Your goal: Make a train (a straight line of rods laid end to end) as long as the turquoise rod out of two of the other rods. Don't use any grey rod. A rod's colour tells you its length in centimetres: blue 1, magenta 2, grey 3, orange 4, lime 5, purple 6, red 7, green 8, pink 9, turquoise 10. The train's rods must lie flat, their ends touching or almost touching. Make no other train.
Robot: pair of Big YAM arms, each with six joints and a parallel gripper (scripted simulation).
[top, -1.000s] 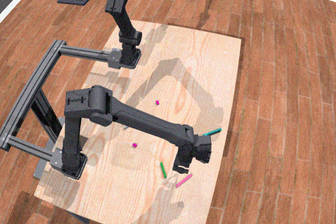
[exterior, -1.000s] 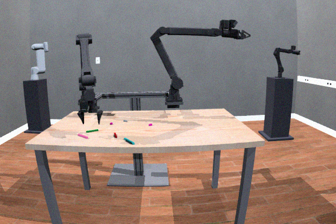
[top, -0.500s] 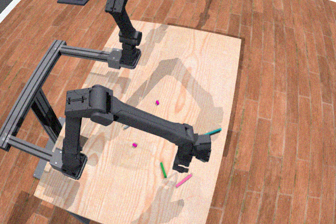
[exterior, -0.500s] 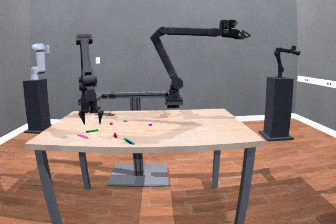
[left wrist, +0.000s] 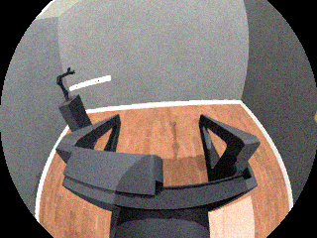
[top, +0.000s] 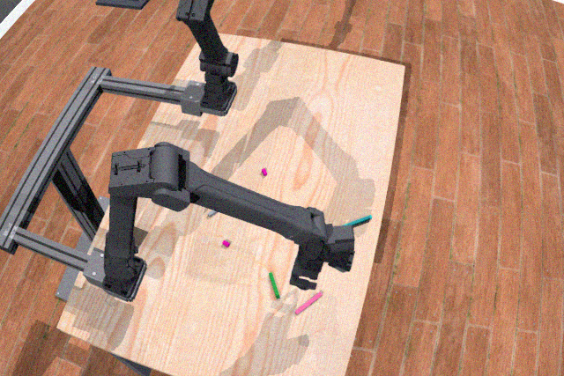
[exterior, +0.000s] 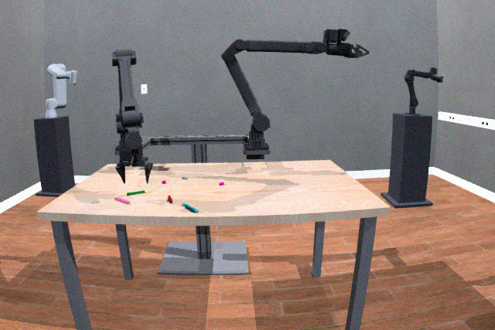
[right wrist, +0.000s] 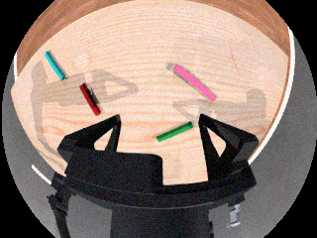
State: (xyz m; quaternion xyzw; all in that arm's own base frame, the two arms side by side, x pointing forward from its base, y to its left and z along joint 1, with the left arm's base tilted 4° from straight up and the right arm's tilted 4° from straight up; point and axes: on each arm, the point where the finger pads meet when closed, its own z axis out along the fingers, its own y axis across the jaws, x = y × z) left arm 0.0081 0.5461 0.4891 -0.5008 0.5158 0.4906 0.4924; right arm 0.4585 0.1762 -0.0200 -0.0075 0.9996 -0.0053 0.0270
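Observation:
A green rod (top: 274, 285) (exterior: 135, 192) (right wrist: 174, 132) and a pink rod (top: 309, 303) (exterior: 122, 200) (right wrist: 194, 82) lie apart, at an angle. A red rod (exterior: 170, 199) (right wrist: 90, 99) lies apart from them, hidden by the arm in the top view. The turquoise rod (top: 359, 220) (exterior: 190, 207) (right wrist: 54, 65) lies near the table's front edge. One magenta rod (top: 263, 172) (exterior: 221, 183) and another magenta rod (top: 226, 243) (exterior: 163, 182) lie farther back. My right gripper (exterior: 135, 182) (right wrist: 159, 118) is open and empty above the table, near the green rod. My left gripper (exterior: 365, 52) (left wrist: 159, 118) is open and empty, raised high.
A small grey rod (top: 211, 213) (exterior: 184, 178) lies towards the back of the table (top: 364, 103) (exterior: 319, 194), partly behind the right arm in the top view. The left arm's base stands at the table's back edge, and its gripper points away from the rods.

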